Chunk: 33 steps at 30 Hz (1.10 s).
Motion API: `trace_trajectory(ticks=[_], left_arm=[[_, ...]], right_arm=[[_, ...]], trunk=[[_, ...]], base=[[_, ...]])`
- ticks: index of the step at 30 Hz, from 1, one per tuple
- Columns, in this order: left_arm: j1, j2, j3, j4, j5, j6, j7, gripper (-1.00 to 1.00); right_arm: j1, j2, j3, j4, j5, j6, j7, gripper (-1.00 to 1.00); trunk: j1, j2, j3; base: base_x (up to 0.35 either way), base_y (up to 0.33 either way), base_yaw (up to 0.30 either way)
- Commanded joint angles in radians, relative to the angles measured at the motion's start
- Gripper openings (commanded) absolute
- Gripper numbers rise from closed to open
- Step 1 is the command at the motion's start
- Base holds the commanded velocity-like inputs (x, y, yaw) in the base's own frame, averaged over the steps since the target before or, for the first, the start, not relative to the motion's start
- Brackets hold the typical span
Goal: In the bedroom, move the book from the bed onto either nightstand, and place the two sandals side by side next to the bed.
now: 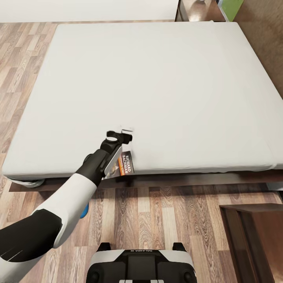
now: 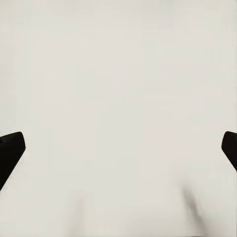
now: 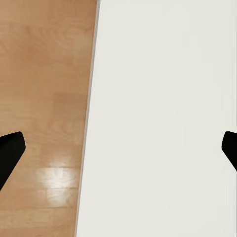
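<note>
Head view: high, looking steeply down across the bed from its near edge. Left wrist view: very close over the pale mattress, shared with head view. Right wrist view: straight down on a white edge against wood floor

I see the bed stretching ahead of me, its pale mattress bare across nearly its whole top. The book lies at the mattress's near edge, orange band and white lettering showing, partly under my left arm. Below, the dark frame sits on the plank floor. A bit of blue sandal lies on the floor just under my left arm.
</note>
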Motion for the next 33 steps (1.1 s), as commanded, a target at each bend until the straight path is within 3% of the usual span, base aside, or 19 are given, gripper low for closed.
trace_trajectory(ticks=[1,18,22,23,28,29,33], left_arm=[[-0.002,0.001,-0.004,-0.007,0.011,0.005,0.017,1.00],[-0.012,0.002,-0.007,-0.043,-0.003,0.013,0.076,1.00],[-0.037,0.003,-0.005,-0.043,-0.084,0.015,0.110,1.00],[-0.037,0.003,-0.005,-0.043,-0.084,0.015,0.110,1.00],[-0.085,0.006,0.000,-0.042,-0.244,0.016,0.133,1.00],[-0.085,0.006,0.000,-0.042,-0.244,0.016,0.133,1.00],[-0.122,0.025,0.005,-0.038,-0.405,0.015,0.141,1.00]], right_arm=[[0.000,0.000,0.010,-0.002,0.000,0.006,-0.002,1.00],[0.000,-0.001,0.033,-0.008,0.000,0.006,-0.002,1.00],[0.000,-0.001,0.034,-0.010,0.000,0.006,-0.002,1.00],[0.000,-0.001,0.034,-0.010,0.000,0.006,-0.002,1.00],[0.000,-0.002,0.035,-0.025,0.000,0.006,-0.003,1.00],[0.000,-0.002,0.035,-0.025,0.000,0.006,-0.003,1.00],[-0.003,-0.003,0.035,-0.032,0.002,0.007,-0.003,1.00]], trunk=[[0.000,0.000,0.000],[0.000,0.000,0.000],[0.000,0.000,0.000],[0.000,0.000,0.000],[0.000,0.000,0.000],[0.000,0.000,0.000],[0.000,0.000,0.000]], base=[[0.000,0.000,0.000],[0.000,0.000,0.000],[0.000,0.000,0.000],[0.000,0.000,0.000],[0.000,0.000,0.000],[0.000,0.000,0.000],[0.000,0.000,0.000]])
